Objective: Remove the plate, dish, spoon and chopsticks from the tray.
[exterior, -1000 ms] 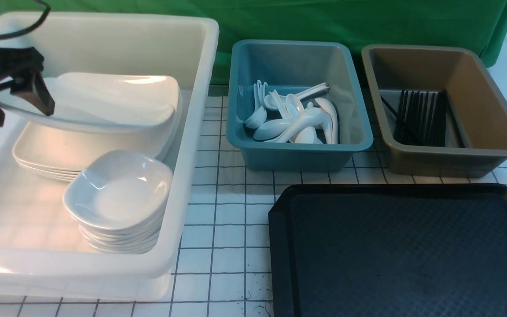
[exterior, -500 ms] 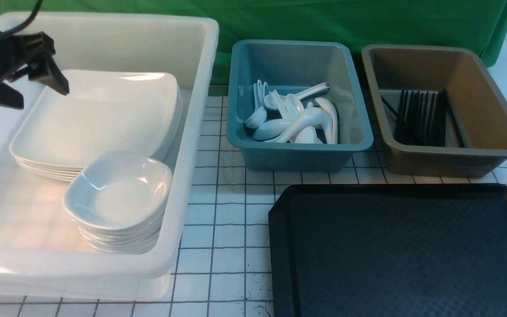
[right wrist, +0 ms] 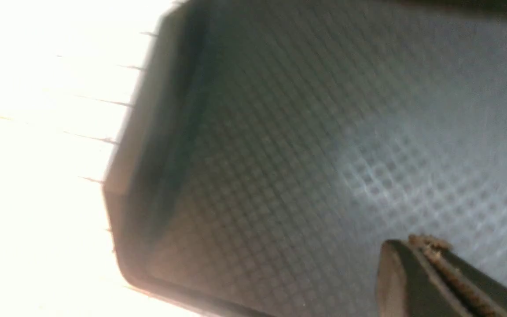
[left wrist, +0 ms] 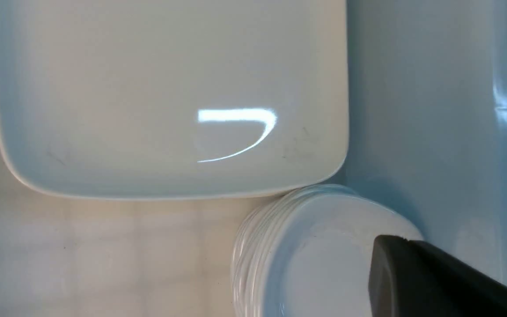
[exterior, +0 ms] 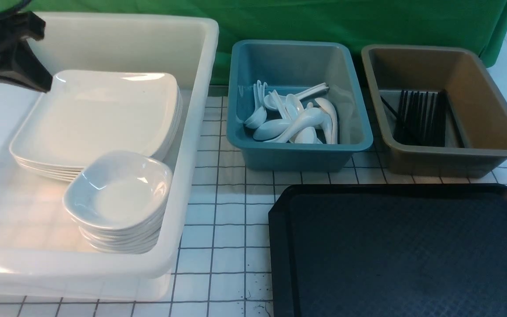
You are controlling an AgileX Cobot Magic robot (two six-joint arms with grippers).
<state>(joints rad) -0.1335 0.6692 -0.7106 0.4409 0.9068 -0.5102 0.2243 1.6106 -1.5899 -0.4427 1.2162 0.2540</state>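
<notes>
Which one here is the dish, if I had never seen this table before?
Find the big white tub on the left. Inside, nearer the camera than the stack of wide flat plates, stands a stack of small deep bowls; the dish is the top one. It is smaller and deeper than the plates.

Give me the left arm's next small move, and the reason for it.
Probably pull the left gripper up and back, clear of the big translucent white tub. The large glossy white square plate lies flat on the plate stack there, free of the gripper, beside the stacked small deep white dishes. The black textured plastic tray looks bare in the front view, so nothing seems left to carry.
</notes>
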